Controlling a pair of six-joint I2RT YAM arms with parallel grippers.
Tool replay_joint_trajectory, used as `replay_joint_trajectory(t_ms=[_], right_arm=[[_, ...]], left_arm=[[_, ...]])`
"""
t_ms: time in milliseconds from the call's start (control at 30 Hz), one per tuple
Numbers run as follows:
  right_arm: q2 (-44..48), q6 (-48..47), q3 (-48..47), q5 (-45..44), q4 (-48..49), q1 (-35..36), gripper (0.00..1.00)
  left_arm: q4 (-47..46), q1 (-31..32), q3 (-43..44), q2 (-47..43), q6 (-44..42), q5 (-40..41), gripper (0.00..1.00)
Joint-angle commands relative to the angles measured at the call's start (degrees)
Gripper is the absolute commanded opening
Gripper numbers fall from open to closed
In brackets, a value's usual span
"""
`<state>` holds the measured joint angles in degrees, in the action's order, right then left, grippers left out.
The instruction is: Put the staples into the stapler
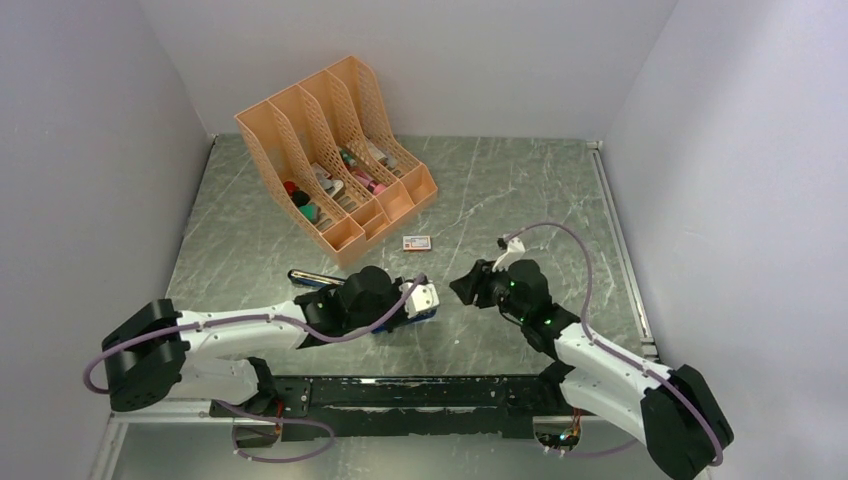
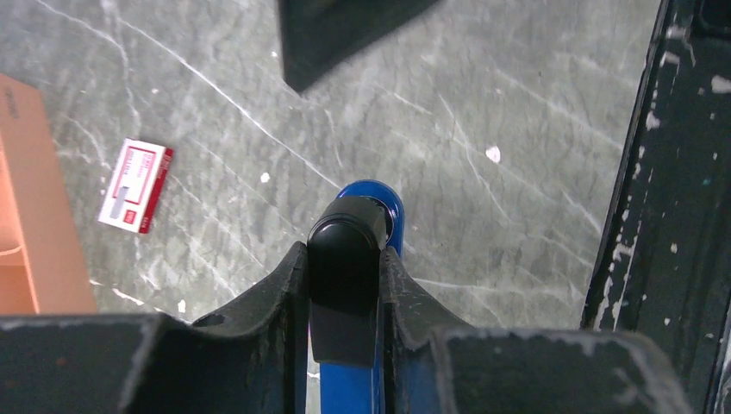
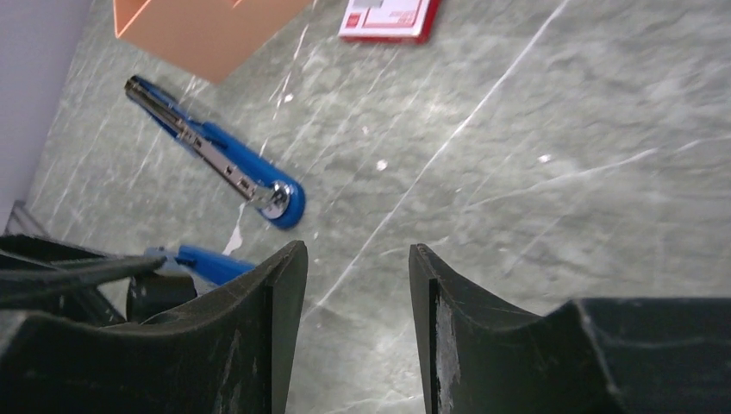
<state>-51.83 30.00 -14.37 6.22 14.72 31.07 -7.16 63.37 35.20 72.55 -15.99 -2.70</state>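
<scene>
Left wrist view gives me the grip: my left fingers [image 2: 289, 297] are clamped from both sides on the black-capped part of the stapler [image 2: 346, 250]. Its blue tip pokes out past them toward the right, low over the tabletop [image 2: 517, 112]. Right wrist view shows my right fingers [image 3: 276, 310] standing apart with nothing between them, hovering above bare stone.

The relation that matters is with a separate blue stapler. It lies flat with its metal side showing, to the left of the right fingers and a little beyond them. Its long axis runs from far left to near right, with the rounded hinge end toward the right arm.

I cannot pick out a loose block of staples in any view. I only see the white-and-red box [image 1: 416, 241], flat on the tabletop beyond both sets of fingers and near the orange file rack [image 1: 330, 150]. The right arm is free and close to the box, so I judge the fetch falls to it.
</scene>
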Motion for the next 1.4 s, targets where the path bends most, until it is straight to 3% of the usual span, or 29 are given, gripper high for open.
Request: replay_joint_trajectory(t_ms=[0,333,733,900,1367], right_arm=[[-2.89,5.66,0.25,-1.39,1.82,4.58,0.52],[-10.62,5.06,-2.77,-1.56,5.93,12.27,0.53],[-4.22,6.13,-0.43,-5.03,8.07,12.82,0.56],[-10.09,5.86,-1.32,-0.87,8.79,12.91,0.56],[-27.88,4.92,-7.75,-3.56,1.96,13.81,0.54]], left_arm=[[-7.58,0.35,-1.22,-3.57,2.99,3.27,0.07],[-8.21,0.35,-1.25,-3.09,3.17,5.33,0.07],[-8.81,0.35,-1.79,-2.24,3.61,4.56,0.07],[-9.09,0.35,-1.48,-2.07,3.54,4.74,0.07],[-12.20,0.35,-2.15,-8.03,5.47,7.84,0.07]])
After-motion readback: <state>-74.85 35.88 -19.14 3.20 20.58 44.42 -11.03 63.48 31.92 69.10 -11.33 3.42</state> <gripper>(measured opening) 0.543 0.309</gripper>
